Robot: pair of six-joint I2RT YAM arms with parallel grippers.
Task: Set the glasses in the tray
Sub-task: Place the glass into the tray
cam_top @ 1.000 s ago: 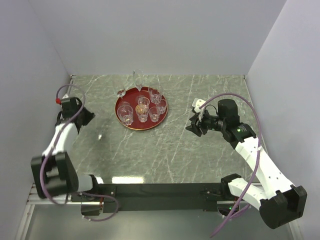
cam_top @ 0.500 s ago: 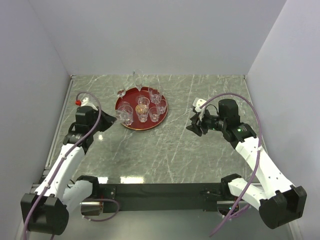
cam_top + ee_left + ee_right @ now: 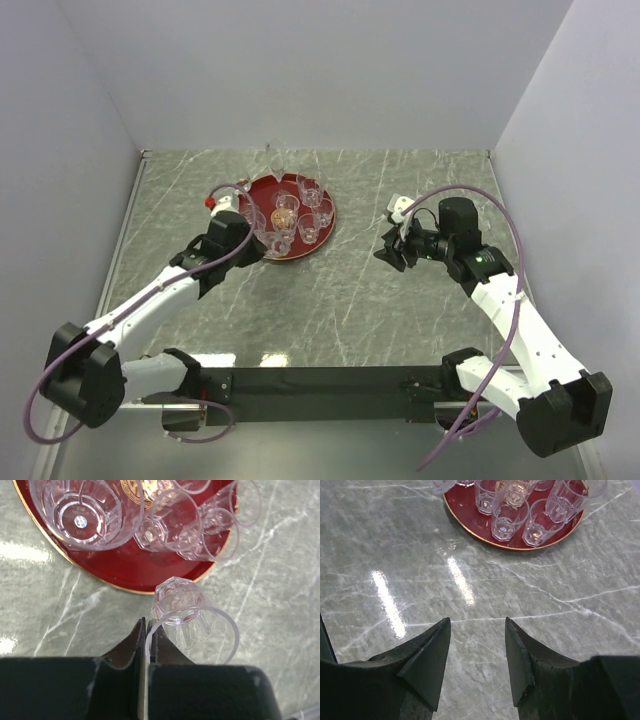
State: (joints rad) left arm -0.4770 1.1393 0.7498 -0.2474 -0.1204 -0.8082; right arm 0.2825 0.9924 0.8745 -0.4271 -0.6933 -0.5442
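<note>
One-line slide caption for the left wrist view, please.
Left gripper shut on the rim of a clear tumbler, at the edge of the red tray holding other glasses, over the marble table.

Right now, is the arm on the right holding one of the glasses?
No, the right gripper stands open, with only the marble table showing between its jaws.

Clear faceted glasses [image 3: 85,515], glossy red tray [image 3: 125,573], polished marble table [image 3: 520,605].
</note>
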